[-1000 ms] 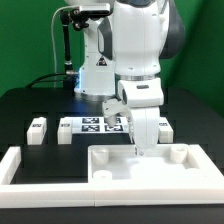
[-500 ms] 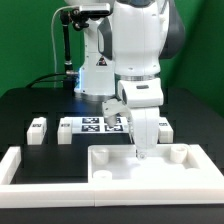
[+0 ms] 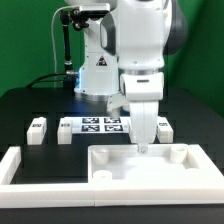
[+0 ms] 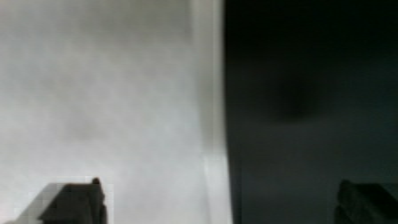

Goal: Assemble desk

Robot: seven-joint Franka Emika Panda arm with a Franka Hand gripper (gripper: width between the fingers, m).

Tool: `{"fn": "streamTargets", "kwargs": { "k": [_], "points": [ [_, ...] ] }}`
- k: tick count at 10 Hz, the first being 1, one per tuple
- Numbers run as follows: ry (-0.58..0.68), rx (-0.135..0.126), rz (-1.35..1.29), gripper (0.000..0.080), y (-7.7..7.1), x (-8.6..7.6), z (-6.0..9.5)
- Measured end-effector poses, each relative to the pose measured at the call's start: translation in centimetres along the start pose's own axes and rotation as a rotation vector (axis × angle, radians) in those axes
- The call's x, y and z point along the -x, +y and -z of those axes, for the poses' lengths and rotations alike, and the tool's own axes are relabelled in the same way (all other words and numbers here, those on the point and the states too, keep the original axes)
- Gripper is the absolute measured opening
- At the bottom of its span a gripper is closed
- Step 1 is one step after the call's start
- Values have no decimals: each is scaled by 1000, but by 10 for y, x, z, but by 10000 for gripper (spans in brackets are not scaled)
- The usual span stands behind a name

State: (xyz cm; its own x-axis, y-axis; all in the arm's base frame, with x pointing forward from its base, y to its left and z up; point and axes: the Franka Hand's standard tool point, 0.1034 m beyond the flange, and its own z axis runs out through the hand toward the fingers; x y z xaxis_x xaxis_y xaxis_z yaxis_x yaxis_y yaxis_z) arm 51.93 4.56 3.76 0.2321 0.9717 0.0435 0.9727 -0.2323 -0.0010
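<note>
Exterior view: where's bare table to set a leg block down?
Bare: black table behind the two small white leg blocks at the exterior view's left; also the strip between them and the long white border wall. Crowded: the marker board, a third leg block and the gripper at the rear rim of the wide white tabletop panel.

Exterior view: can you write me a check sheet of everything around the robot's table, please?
Surface: black table, with the marker board lying flat on it.
Job's things: tabletop panel at the front; three leg blocks; a fourth is partly hidden behind the gripper.
Clutter: nothing seen.
Grippers: gripper low at the panel's back rim, fingers apart.
Cables: dark cable at the exterior view's left.
Surroundings: border wall, robot base, green backdrop.
</note>
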Motion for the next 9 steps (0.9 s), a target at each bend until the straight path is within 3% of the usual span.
{"fn": "streamTargets", "kwargs": {
  "k": [4,5,9],
  "points": [
    [-6,12,-366,649,-13,-33,25],
    [21,21,-428,649,-9,-33,24],
    [28,7,-707,649,-11,-36,24]
  ]
}}
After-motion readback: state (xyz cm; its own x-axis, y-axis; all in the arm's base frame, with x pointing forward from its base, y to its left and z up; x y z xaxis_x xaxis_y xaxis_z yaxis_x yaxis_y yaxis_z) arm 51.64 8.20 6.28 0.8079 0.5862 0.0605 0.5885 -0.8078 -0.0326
